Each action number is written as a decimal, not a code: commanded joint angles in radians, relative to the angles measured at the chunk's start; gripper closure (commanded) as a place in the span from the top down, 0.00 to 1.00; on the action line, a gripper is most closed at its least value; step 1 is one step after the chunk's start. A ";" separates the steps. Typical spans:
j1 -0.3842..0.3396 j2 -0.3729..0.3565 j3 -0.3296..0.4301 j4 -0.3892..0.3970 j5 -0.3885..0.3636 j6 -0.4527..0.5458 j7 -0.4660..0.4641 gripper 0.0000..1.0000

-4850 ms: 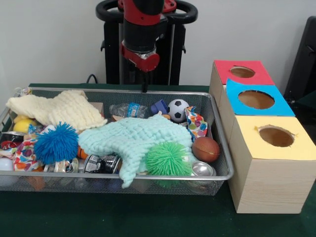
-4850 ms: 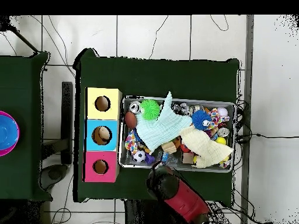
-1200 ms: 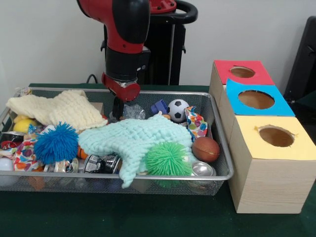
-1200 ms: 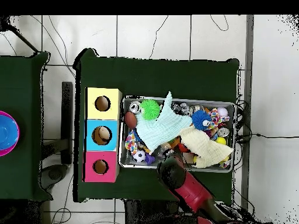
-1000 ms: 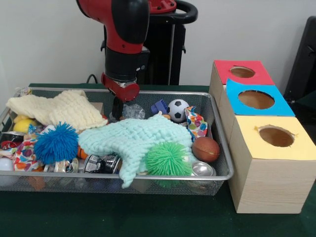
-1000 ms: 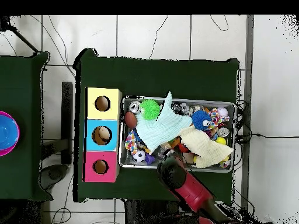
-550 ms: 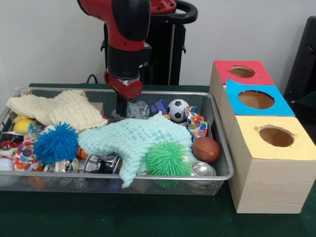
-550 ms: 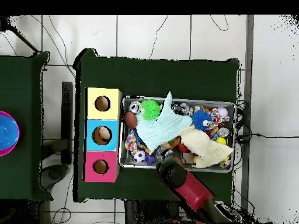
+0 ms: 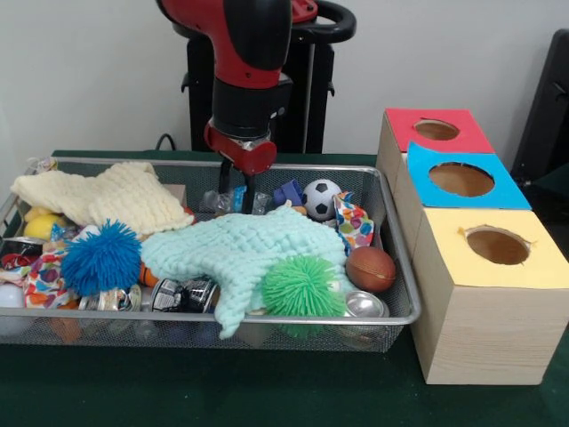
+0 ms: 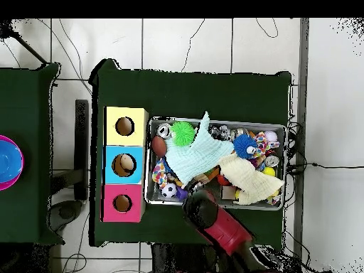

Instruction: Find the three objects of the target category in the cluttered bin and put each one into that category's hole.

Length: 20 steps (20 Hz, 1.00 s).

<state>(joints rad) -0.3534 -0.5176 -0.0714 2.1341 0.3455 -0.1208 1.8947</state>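
A wire mesh bin holds mixed clutter. At its far side lies a crushed clear plastic bottle with a blue label. My gripper points down at that bottle, open, with one finger on each side of its middle. The bottle rests in the bin, partly behind the mint knitted cloth. In the overhead view the red arm covers the gripper and the bottle. Three boxes stand beside the bin, each with a round hole: red, blue and yellow.
A cream knitted cloth covers the bin's left part. Also in the bin are a small soccer ball, a brown ball, a green pompom, a blue pompom and metal cans.
The arm came down into the bin's far side, then shifted right and turned its wrist. The fingers now stand on either side of the bottle, which was nudged slightly.
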 commanded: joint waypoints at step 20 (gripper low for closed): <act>0.083 -0.001 -0.069 -0.083 0.289 0.132 0.262 1.00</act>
<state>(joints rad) -0.2883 -0.5093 -0.1501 2.1340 0.5304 -0.1138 1.8947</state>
